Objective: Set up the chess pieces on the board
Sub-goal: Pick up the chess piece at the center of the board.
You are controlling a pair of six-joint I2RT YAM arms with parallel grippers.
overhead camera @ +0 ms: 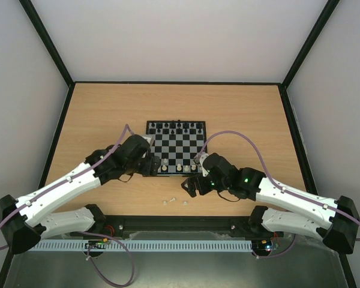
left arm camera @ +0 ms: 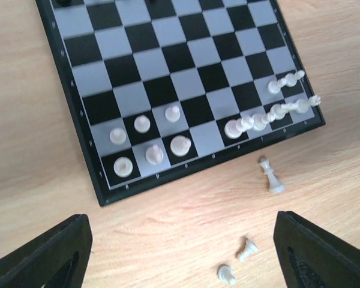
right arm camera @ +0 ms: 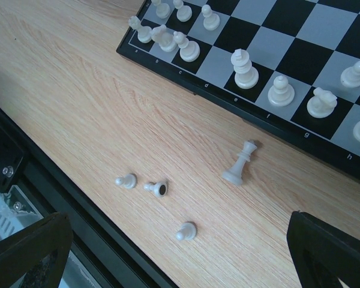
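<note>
Though hanging wide open and empty-handed, facing four loose chess pieces (right arm camera: 240,162) lying just near of the board (left arm camera: 186,57), others standing on its near rows.
Showing the left gripper (left arm camera: 183,255) gaping by the near left corner, the right gripper (right arm camera: 180,252) gaping over the strays; judging these light, hard, slick, apt to roll, so pinching low across the stem; working on a smooth wood table (right arm camera: 78,90), roomy here, cramped between standing neighbours.

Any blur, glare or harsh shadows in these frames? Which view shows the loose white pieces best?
Top external: even light, no glare, but the loose chess pieces are mere specks. Left wrist: board sharp, white pieces by its right corner smeared. Right wrist: crispest; the toppled tall piece casts only a faint shadow.
</note>
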